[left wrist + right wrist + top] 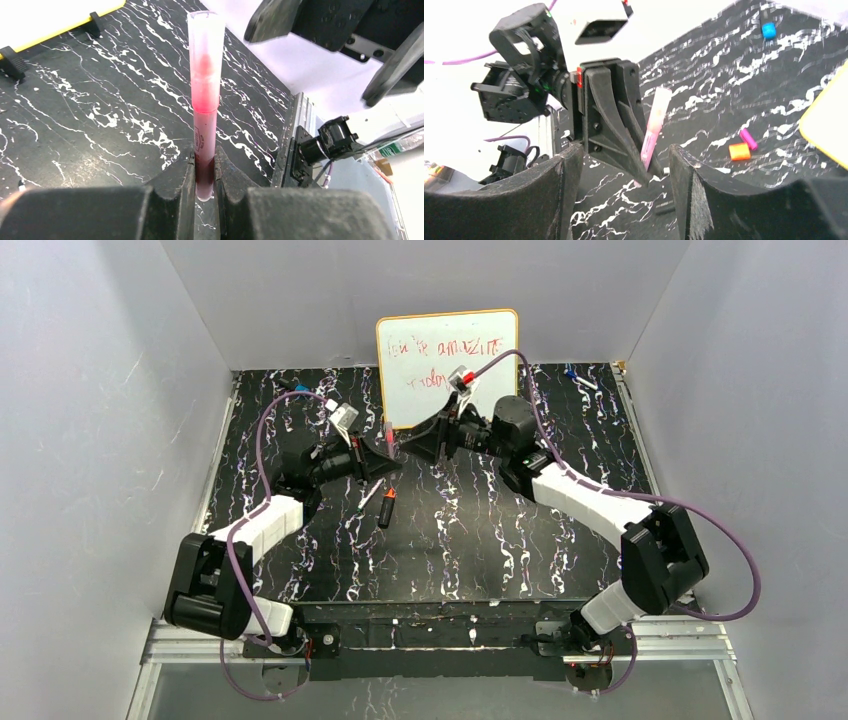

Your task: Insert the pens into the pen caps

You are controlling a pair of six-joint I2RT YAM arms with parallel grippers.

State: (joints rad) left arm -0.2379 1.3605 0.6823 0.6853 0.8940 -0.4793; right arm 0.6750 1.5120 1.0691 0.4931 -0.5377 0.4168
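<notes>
Left wrist view shows the left pincer (204, 170) shut tight on the lower end of the pink pen (205, 125). The pen stands upright out of the jaws toward 12 o'clock, its upper half sheathed in a translucent pink cap (205, 55). Right wrist view shows the right pincer (626, 165) wide open with nothing in it; the pen sits beyond the gap between its fingers, apart from both, leaning toward 1 o'clock. On the table (704, 90), at 3 o'clock of the pen, an orange cap (739, 151) and a purple cap (748, 138) lie just beside each other. From above, the black marker (386, 508) and a slim pen (370, 495) lie at 6 o'clock of the left pincer.
</notes>
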